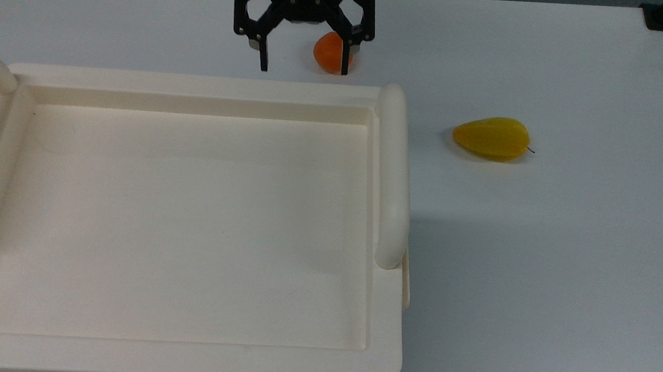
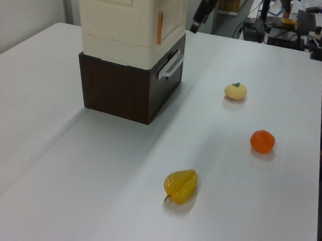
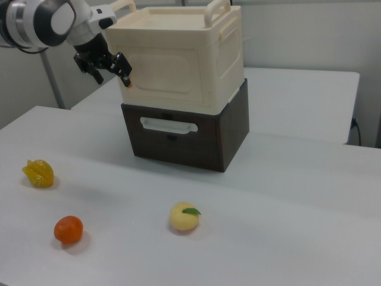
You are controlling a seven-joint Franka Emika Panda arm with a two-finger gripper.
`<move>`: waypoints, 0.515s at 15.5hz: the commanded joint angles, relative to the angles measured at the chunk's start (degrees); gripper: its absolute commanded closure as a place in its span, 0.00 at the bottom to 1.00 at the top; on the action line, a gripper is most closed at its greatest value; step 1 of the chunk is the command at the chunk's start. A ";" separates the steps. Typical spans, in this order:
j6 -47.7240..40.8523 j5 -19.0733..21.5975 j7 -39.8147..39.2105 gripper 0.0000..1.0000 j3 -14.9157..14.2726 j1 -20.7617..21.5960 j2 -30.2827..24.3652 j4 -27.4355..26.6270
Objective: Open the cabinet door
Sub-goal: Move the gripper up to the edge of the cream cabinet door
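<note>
Now the gripper (image 1: pixel 304 59) hangs with its fingers spread apart and empty, near the upper left corner of the cabinet door (image 3: pixel 169 71) in the right view. That cream door sits shut on the cabinet front, above the dark drawer (image 3: pixel 178 134).

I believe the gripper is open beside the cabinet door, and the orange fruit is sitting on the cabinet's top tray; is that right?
Not quite: the orange fruit lies on the table, not in the top tray, as the right view shows. The rest holds: the gripper is open beside the cabinet door.
</note>
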 commanded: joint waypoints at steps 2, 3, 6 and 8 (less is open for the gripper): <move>8.00 -0.21 2.15 0.04 -0.43 1.05 4.18 4.32; 9.67 -0.39 3.20 0.04 -0.43 1.32 4.88 4.85; 14.15 -0.91 3.56 0.07 -0.43 2.11 6.29 5.12; 16.88 -1.09 3.56 0.13 -0.43 2.11 6.91 5.12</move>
